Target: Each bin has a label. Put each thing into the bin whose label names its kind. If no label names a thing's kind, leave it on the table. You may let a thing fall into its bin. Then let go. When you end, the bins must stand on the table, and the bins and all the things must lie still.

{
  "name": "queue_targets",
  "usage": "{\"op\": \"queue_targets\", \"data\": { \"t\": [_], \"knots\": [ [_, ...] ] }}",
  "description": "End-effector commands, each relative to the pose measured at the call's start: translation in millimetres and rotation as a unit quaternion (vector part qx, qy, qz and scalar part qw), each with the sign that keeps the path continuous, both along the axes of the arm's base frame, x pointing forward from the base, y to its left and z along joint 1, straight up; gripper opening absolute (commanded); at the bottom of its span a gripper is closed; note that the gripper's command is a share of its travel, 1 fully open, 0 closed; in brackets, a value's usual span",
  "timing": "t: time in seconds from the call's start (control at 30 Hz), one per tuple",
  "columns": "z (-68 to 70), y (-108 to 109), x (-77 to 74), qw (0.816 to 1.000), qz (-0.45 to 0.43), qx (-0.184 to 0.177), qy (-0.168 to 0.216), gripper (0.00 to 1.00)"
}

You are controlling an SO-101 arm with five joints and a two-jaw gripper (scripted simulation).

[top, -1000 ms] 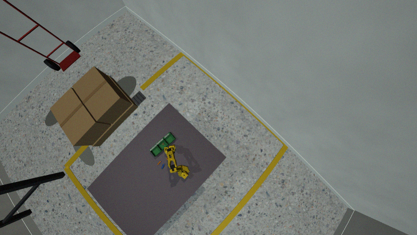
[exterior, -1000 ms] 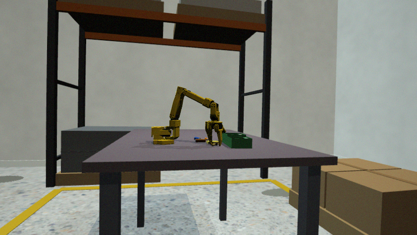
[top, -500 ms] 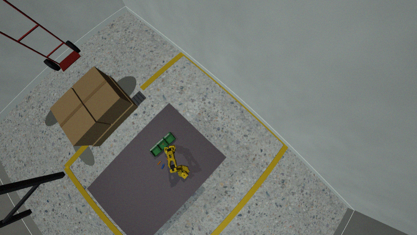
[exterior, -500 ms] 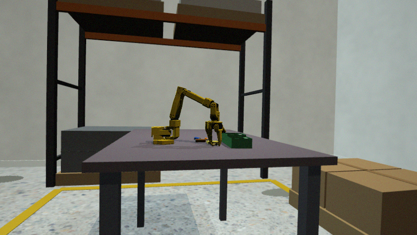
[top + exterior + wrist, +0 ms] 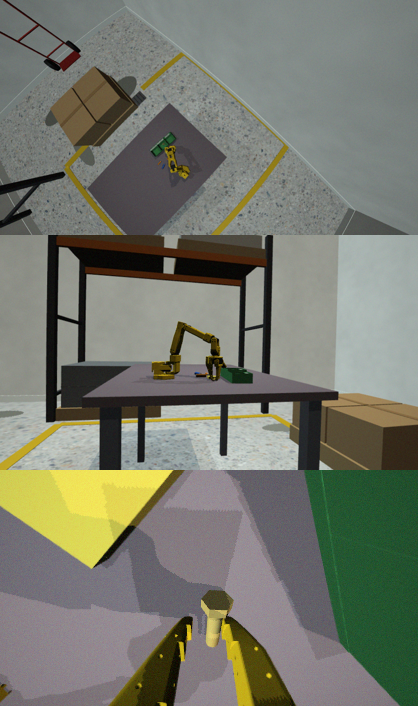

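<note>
My gripper (image 5: 215, 379) (image 5: 208, 621) is low over the table beside the bins. Its fingers stand narrowly apart around a pale yellow bolt with a hex head (image 5: 217, 601). The right finger appears against the bolt's shank; a gap shows on the left. Three joined green bins (image 5: 156, 151) (image 5: 242, 378) (image 5: 375, 570) stand beside the gripper. A small thing (image 5: 163, 144) lies in the middle bin. A blue thing (image 5: 163, 166) (image 5: 197, 373) and an orange-brown thing (image 5: 159, 162) (image 5: 200, 375) lie on the table. Another orange thing (image 5: 206, 374) is partly hidden. The labels cannot be read.
The purple-grey table (image 5: 125, 186) (image 5: 175, 389) carries the arm and bins. The green bin wall is close on the right in the wrist view. A large yellow surface (image 5: 100, 510) of unclear identity fills the upper left there. Shadows cross the table around the bolt.
</note>
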State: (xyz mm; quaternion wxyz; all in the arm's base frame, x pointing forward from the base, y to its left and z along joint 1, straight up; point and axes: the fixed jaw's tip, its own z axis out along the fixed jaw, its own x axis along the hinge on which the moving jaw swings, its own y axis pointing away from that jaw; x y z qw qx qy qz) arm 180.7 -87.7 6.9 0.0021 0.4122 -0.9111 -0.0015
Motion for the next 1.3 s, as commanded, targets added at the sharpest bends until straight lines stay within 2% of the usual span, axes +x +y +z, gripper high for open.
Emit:
{"op": "queue_targets", "data": {
  "t": [0.0, 0.43, 1.27],
  "knots": [
    [3.1, -2.9, 2.7, 1.000, -0.001, -0.006, -0.013, 0.05],
    [3.1, -2.9, 2.7, 1.000, -0.001, -0.006, -0.013, 0.00],
    [3.1, -3.0, 2.7, 1.000, -0.001, -0.006, -0.013, 0.00]
  ]
}}
